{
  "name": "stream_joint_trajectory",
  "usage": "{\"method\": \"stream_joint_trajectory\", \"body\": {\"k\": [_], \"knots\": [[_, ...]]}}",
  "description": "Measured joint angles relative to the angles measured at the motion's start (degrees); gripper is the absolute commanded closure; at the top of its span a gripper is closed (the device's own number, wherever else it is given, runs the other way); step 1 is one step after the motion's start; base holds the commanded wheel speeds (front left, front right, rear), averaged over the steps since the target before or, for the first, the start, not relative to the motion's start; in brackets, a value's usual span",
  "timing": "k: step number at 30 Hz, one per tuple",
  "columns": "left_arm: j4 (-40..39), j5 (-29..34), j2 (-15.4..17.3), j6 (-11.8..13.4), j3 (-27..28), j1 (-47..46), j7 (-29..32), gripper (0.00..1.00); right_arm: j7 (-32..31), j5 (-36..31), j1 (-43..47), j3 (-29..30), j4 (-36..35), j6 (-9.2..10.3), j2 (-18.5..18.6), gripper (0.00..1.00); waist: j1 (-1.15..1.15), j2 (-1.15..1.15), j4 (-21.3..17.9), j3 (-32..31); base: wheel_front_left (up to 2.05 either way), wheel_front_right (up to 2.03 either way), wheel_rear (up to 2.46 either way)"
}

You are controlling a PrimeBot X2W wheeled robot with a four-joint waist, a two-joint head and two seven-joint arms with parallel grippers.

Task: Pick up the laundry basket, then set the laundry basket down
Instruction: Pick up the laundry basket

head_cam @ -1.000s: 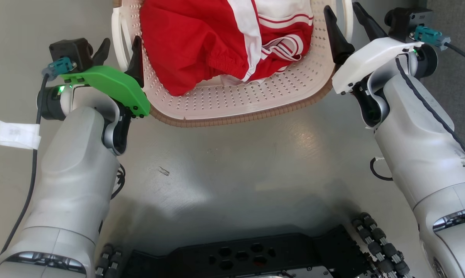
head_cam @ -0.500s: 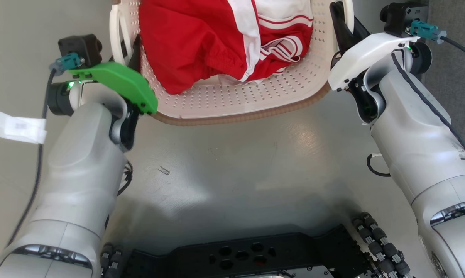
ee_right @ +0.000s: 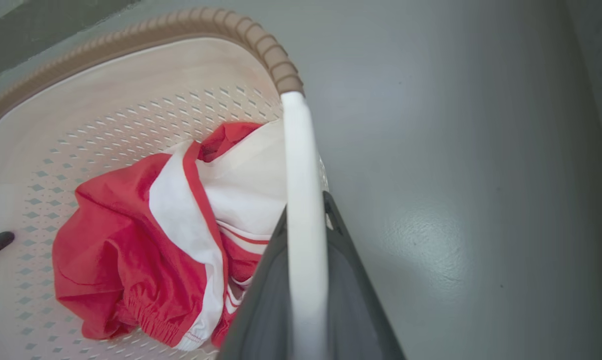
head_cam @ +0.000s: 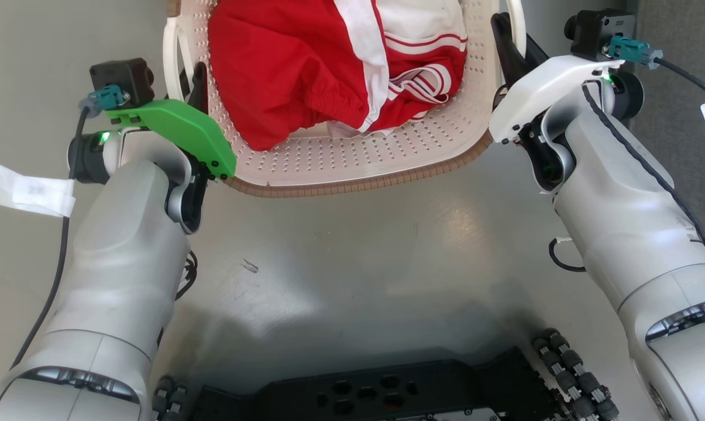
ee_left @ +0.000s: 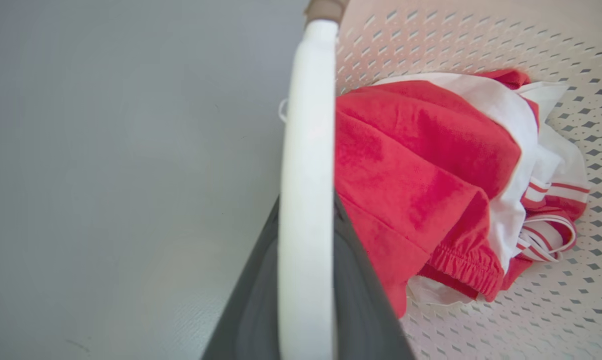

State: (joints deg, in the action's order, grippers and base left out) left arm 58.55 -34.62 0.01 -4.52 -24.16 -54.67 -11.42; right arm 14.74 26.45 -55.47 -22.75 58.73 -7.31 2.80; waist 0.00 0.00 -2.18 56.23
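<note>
— Item one?
— One laundry basket (head_cam: 352, 158): small, cream-white perforated plastic, brown woven-look rim. It sits between the two sets of fingers, above a grey floor (head_cam: 352, 263). Whether it touches the floor cannot be told.
— Contents?
— One crumpled red-and-white garment (head_cam: 305, 64), inward of both sets.
— Status, left gripper (head_cam: 189, 85)?
— Closed tight on the white left handle (ee_left: 305, 200).
— And the right gripper (head_cam: 516, 47)?
— Likewise clamped on the white right handle (ee_right: 303, 200).

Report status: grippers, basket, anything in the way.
Left gripper shut on laundry basket left handle. Right gripper shut on right handle. Red-and-white clothing inside. No obstruction in sight.
</note>
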Motion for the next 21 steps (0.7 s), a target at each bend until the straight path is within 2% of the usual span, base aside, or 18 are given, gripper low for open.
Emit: {"method": "stream_joint_trajectory", "body": {"k": [21], "knots": [[5.4, -3.0, -0.2, -1.0, -2.0, 2.0, -0.6, 1.0, -0.1, 6.5, 3.5, -5.5, 2.1, 0.01, -0.2, 1.0, 0.0, 0.0, -0.6, -9.4, 0.0, 0.0, 0.0]]}}
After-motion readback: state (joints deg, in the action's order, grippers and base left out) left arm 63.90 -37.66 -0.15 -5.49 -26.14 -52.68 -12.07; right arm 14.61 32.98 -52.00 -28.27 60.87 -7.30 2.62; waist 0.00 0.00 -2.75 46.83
